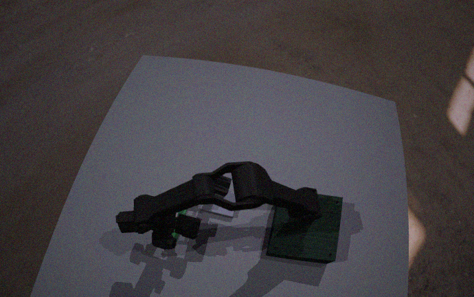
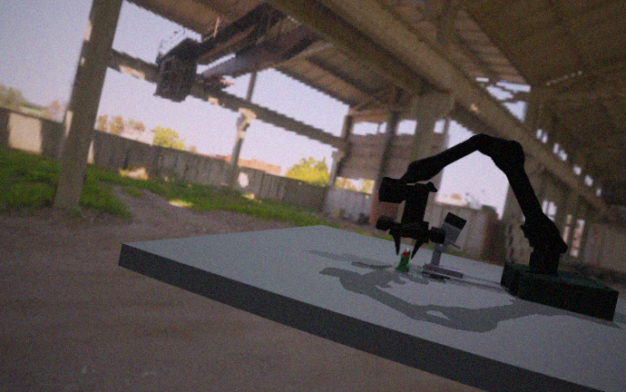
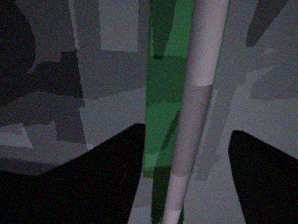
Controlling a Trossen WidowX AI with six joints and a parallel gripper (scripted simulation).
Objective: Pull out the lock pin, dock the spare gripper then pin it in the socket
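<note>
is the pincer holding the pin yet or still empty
Empty. The pincer hangs open just above the pin, its fingertips on either side and clear of it.

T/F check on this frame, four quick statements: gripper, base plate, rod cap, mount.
1. The gripper holds nothing. True; its fingers stand partly open.
2. The arm stands on a green base plate. True.
3. The grey rod has a blue cap. False: the cap is red.
4. The gripper hangs directly over the grey mount. False: it hangs over the green piece; the mount stands beside it, toward the base.
</note>
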